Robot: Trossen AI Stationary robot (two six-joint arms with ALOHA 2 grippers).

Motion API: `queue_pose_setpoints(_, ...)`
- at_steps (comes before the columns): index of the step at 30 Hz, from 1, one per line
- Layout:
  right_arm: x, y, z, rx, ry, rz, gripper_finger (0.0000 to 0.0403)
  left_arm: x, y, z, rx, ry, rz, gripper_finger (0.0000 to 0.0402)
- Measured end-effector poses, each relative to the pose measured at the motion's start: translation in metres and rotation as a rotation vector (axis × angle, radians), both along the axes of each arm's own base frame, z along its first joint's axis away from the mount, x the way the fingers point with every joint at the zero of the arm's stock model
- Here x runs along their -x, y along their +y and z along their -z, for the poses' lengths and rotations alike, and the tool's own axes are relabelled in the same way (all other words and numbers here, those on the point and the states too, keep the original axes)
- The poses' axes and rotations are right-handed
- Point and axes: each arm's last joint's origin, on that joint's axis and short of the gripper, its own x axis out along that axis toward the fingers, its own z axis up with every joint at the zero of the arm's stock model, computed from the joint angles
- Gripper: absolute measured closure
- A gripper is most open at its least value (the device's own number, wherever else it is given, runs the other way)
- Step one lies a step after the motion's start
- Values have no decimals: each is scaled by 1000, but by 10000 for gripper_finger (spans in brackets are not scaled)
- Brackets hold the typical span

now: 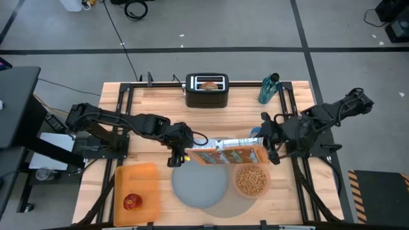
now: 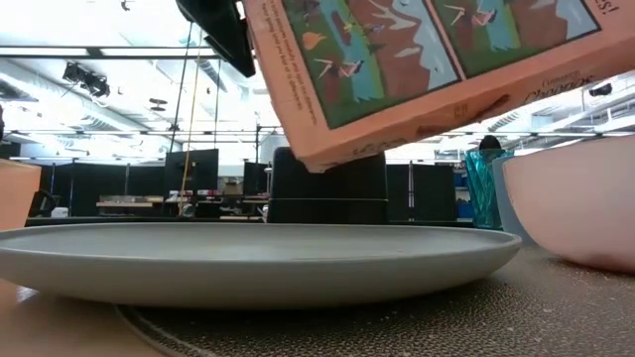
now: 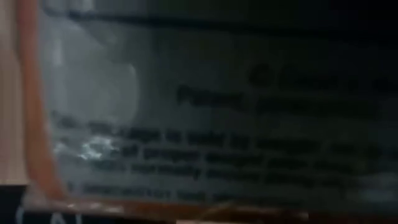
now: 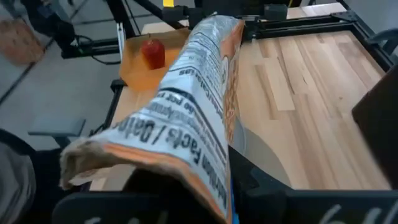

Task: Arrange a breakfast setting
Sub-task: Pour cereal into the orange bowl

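An orange cereal box (image 1: 227,155) hangs in the air between my two grippers, above the far edge of the blue-grey plate (image 1: 200,184) and the pink bowl (image 1: 251,180), which holds cereal. Plate and bowl rest on the round grey mat (image 1: 233,203). My left gripper (image 1: 180,155) is at the box's left end and my right gripper (image 1: 270,152) at its right end. The red apple (image 1: 132,202) lies on the orange board (image 1: 144,179). The bagel half (image 1: 208,83) sticks out of the black toaster (image 1: 206,92). No spoon shows. My left gripper is on the box's left end (image 2: 273,89), coming steeply down from the table's left. The box fills the left wrist view and hides the fingers. The box is clear of the plate, its left end lower. My right gripper holds the box's crumpled right end (image 4: 149,155), coming slanted down from the table's right, along the box. The box itself covers the fingers, so the kind of hold does not show. The box is lifted clear and reaches away from the gripper toward the left arm.
A blue-green bottle (image 1: 268,88) stands at the far right beside the toaster. Black frame rails (image 1: 121,108) run along both sides of the wooden table. Bare wood lies between the toaster and the box.
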Motion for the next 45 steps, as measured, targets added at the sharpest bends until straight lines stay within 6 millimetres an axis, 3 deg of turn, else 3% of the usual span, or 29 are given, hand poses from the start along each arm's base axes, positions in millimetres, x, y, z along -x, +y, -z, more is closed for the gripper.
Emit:
queue_pose_setpoints(7,-3,-6,-4,-5,45,-17,392,4,3,-1,-59,35,-27,187)
queue_pose_setpoints(13,-9,-7,0,-4,74,-18,392,22,6,-30,-70,23,-28,167)
queue_pose_setpoints(17,-12,-9,1,-4,84,-13,392,28,8,-53,-102,-94,-54,172)
queue_pose_setpoints(23,-24,-14,9,10,124,22,392,10,1,-84,-82,-452,-44,178)
queue_pose_setpoints(26,-28,-17,11,18,136,27,392,-3,-6,-85,-69,-536,-11,170)
queue_pose_setpoints(30,-33,-22,11,21,127,29,392,-19,-9,-76,-63,-558,37,137)
queue_pose_setpoints(36,-37,-27,11,19,119,42,392,-40,5,-63,-106,-564,6,91)
queue_pose_setpoints(42,-41,-30,14,27,130,31,391,-65,16,-67,-94,-586,-74,85)
queue_pose_setpoints(45,-42,-32,14,29,131,39,391,-77,15,-67,-82,-551,-31,89)
